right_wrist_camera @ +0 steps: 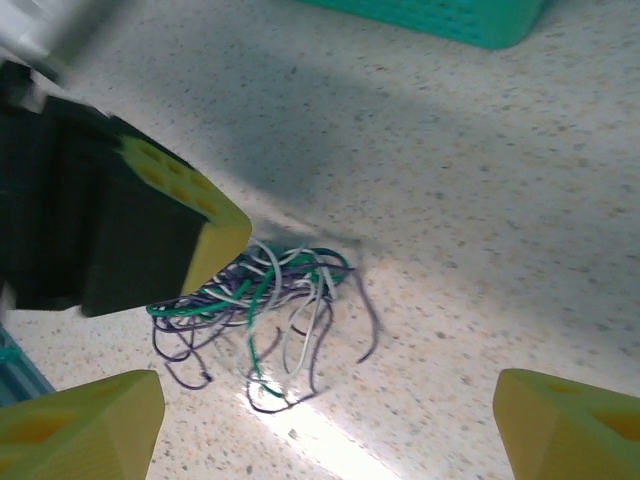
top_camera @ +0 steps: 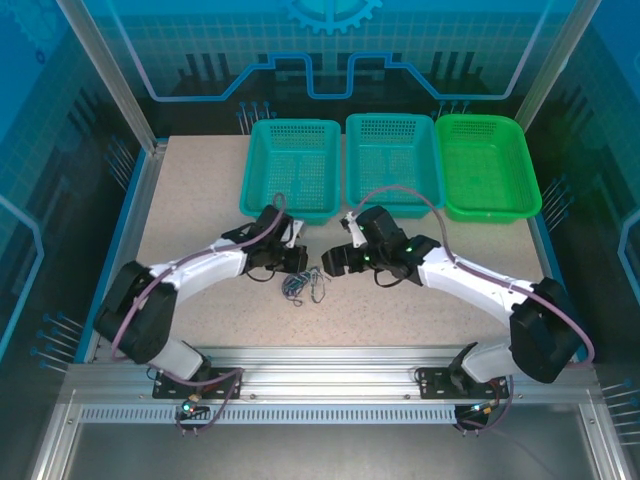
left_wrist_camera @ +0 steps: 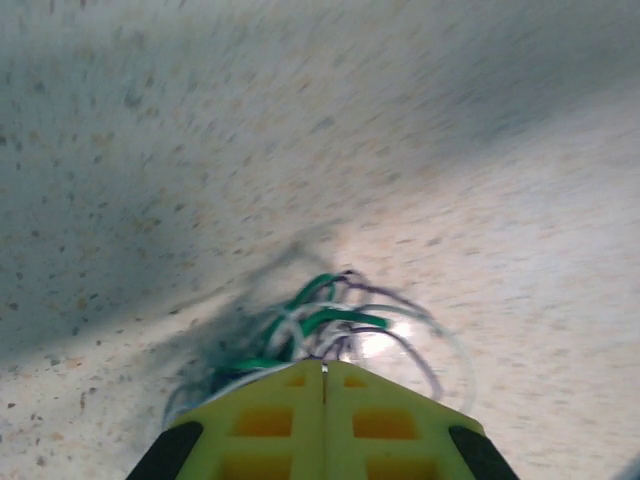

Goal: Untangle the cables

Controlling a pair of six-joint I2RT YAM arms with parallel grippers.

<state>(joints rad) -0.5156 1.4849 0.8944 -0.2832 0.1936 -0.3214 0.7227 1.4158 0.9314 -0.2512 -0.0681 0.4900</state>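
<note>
The cables (top_camera: 303, 287) sit in a small messy heap on the table (top_camera: 400, 310). The left gripper (left_wrist_camera: 323, 372) has its jaws pressed together, pinching the cables. The right gripper (right_wrist_camera: 325, 392) is just beside them, jaws spread wide.

Speckled table (top_camera: 200, 210) — tangled cables (top_camera: 305, 288), three baskets (top_camera: 292, 170)
</note>
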